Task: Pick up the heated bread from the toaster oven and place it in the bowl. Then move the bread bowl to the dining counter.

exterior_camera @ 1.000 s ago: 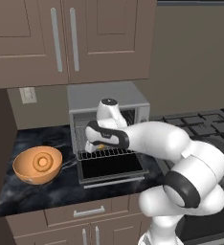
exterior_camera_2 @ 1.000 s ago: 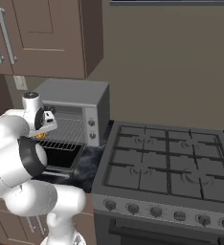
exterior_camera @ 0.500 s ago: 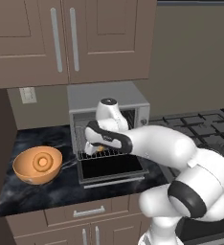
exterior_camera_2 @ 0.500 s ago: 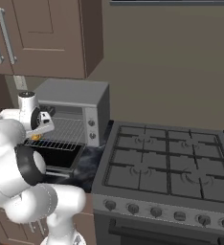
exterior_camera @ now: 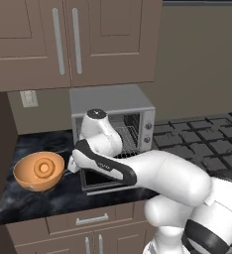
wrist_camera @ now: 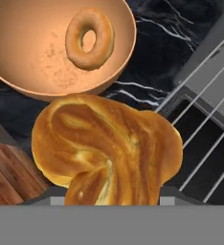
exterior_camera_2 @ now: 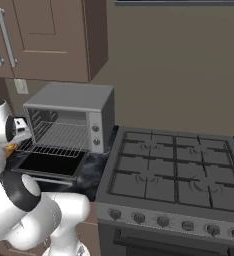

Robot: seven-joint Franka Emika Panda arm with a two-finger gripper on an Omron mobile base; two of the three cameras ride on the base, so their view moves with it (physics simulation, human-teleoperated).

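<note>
We find the bread (wrist_camera: 109,150) held in the gripper (exterior_camera: 72,164), over dark counter between the bowl (exterior_camera: 38,170) and the toaster oven's (exterior_camera: 113,134) open door. Bare counter separates bowl rim from rack edge. The bread's long axis lies across the hand view.

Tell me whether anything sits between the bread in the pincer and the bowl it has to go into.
Nothing visible does. In the hand view the heated bread hangs just short of the bowl, with bare black marble counter between them. The bowl has a bagel inside. The toaster oven's wire rack lies off to the side.
</note>
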